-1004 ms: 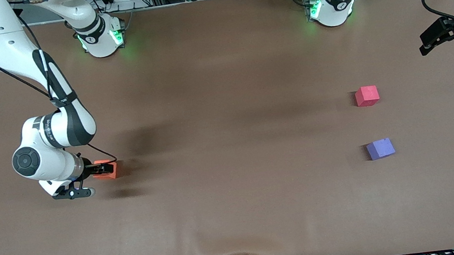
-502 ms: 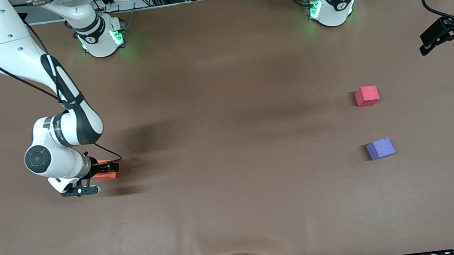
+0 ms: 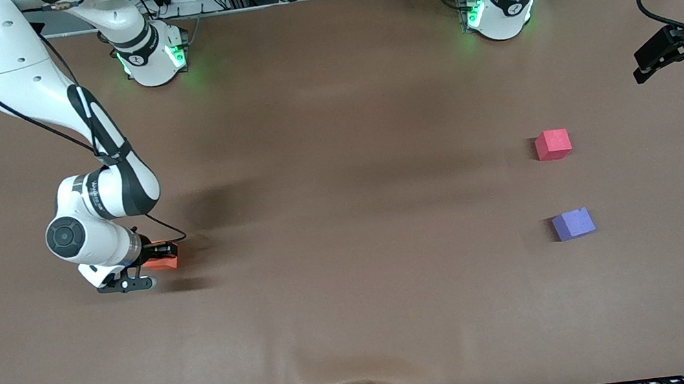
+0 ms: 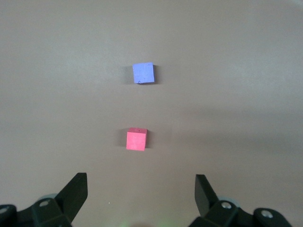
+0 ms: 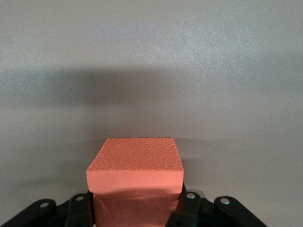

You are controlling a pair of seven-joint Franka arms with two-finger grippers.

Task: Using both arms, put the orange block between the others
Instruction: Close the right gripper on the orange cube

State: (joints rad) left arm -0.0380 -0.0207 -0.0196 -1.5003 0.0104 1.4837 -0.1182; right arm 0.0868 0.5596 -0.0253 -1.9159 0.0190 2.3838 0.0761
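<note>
Two claws, one job: the right claw closes on the orange block on the surface, toward the right arm's end, at about nine o'clock from the red block and purple block. Best to lift straight, squeezing gently. Its arm is folded low, wrist level. The left claw waits spread, high over the left arm's end.

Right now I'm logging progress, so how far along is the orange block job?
Early. Done: the right gripper has reached the orange block at the right arm's end of the table. In hand: that grasp, block not visibly lifted. Left: carrying it into the gap between the red-pink cube and the purple-blue cube, while the open left gripper waits.
</note>
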